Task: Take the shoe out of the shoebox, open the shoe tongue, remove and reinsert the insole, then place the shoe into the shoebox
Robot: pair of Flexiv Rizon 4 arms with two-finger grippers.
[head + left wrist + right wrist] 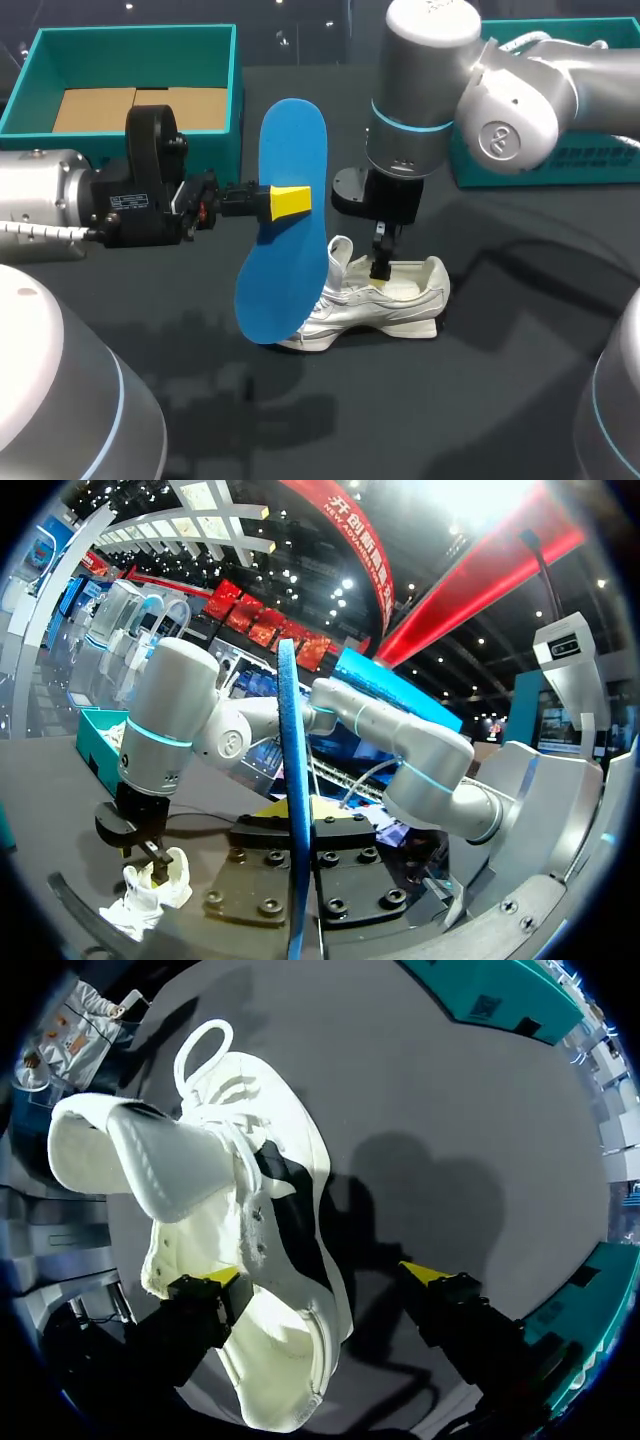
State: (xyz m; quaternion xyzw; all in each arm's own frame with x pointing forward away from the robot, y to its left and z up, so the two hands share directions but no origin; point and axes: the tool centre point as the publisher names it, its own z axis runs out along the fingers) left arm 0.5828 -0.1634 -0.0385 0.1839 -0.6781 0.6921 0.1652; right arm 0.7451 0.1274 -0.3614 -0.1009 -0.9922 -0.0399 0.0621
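My left gripper [290,200] is shut on a blue insole [285,230] and holds it upright in the air left of the shoe. In the left wrist view the insole [295,780] shows edge-on between the closed fingers of that gripper [297,820]. The white shoe [385,300] rests on the dark table with its tongue pulled up. My right gripper [381,270] comes down over the shoe's opening. In the right wrist view this gripper [322,1276] is open: one finger is inside the shoe [250,1220], the other outside its side wall above the table.
The teal shoebox [237,90], with brown cardboard inside, stands at the back left behind my left arm. A second teal box part [560,165] lies at the back right under my right arm. Bare dark table surrounds the shoe.
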